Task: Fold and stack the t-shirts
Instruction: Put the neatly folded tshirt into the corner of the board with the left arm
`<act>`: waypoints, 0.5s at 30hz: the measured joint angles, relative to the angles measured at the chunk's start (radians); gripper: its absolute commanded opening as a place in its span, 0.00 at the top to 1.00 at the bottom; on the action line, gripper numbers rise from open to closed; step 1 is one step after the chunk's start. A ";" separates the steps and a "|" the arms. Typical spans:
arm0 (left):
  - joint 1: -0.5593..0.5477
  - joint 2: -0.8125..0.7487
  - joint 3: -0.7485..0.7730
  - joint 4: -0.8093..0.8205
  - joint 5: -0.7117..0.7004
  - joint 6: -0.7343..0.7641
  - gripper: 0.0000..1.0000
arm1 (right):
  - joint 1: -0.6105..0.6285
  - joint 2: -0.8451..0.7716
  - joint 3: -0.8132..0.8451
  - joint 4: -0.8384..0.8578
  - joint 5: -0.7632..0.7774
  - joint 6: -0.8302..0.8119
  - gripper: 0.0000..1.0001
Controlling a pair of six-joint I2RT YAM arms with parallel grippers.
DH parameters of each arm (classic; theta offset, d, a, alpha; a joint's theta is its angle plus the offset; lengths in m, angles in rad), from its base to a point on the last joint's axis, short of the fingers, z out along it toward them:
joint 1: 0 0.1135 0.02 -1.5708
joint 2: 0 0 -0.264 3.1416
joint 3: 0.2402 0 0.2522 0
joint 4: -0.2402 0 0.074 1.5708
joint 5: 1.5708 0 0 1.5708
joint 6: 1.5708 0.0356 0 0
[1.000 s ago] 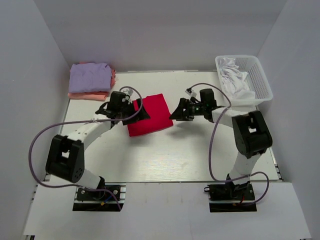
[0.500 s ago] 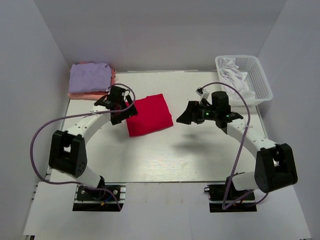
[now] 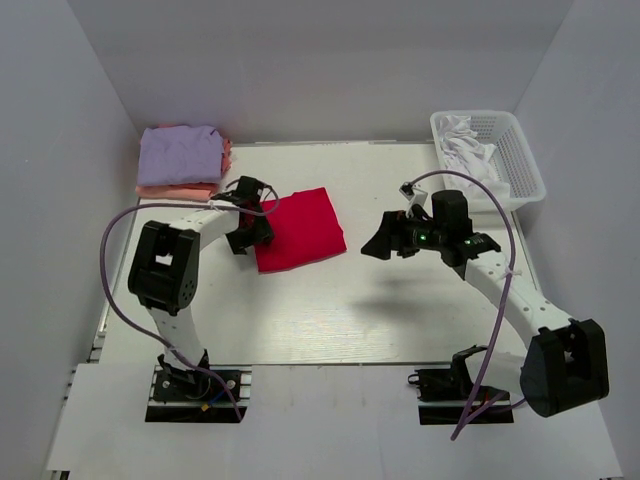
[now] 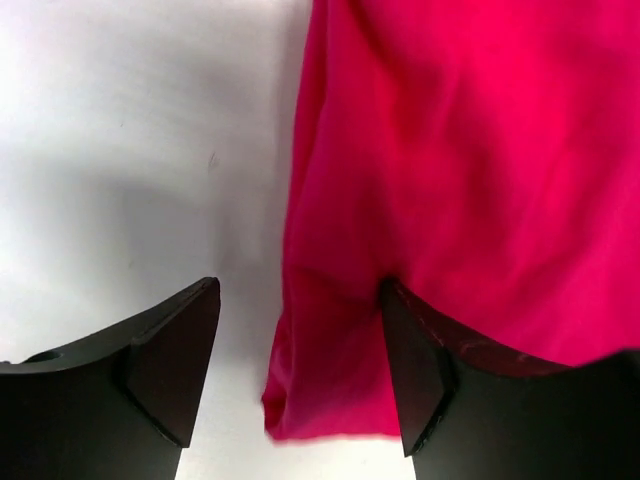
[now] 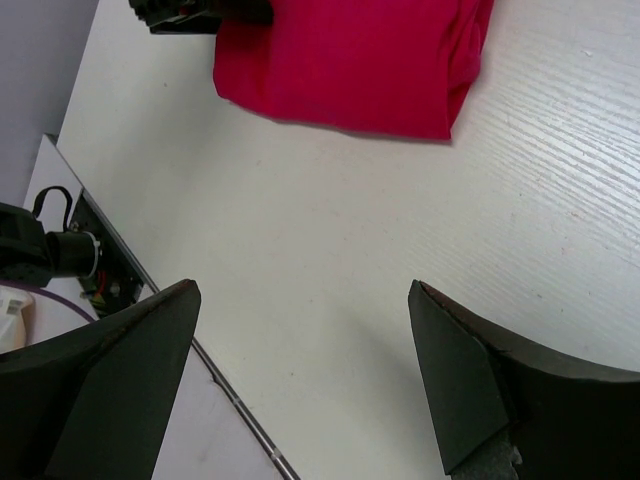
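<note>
1. Has pulled right gripper [image 3: 378, 243] back off red shirt [image 3: 300, 228]; spread, empty.
2. Keeps left gripper [image 4: 300, 300] spread at shirt's left edge, seemingly straddling it.
3. Lies folded on table [image 3: 330, 310]; stacking on lavender shirt [image 3: 180, 155] likely next.

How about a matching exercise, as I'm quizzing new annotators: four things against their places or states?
1. folded bright red cotton t-shirt
2. folded lavender cotton t-shirt
3. white plastic lattice basket
4. right gripper

A. back right, holding white cloth
B. open over the white table
C. mid-table, edge between the fingers of the left gripper
D. back left, uppermost

Pairs: 1-C, 2-D, 3-A, 4-B
</note>
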State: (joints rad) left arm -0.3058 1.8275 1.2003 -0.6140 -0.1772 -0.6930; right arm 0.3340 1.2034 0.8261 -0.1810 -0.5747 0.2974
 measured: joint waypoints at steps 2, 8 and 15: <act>0.001 0.034 0.013 0.009 -0.002 0.001 0.28 | 0.000 -0.007 -0.006 -0.009 -0.001 -0.004 0.10; 0.002 0.062 0.034 0.067 0.015 0.009 0.49 | 0.000 -0.035 -0.006 -0.019 -0.027 -0.011 0.10; 0.008 0.085 0.029 0.197 0.091 0.049 1.00 | 0.000 -0.039 -0.006 -0.019 -0.065 -0.014 0.10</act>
State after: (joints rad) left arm -0.2981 1.9121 1.2297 -0.4168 -0.0864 -0.6441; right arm 0.3340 1.1645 0.8200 -0.2005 -0.6399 0.2829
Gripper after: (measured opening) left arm 0.278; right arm 0.904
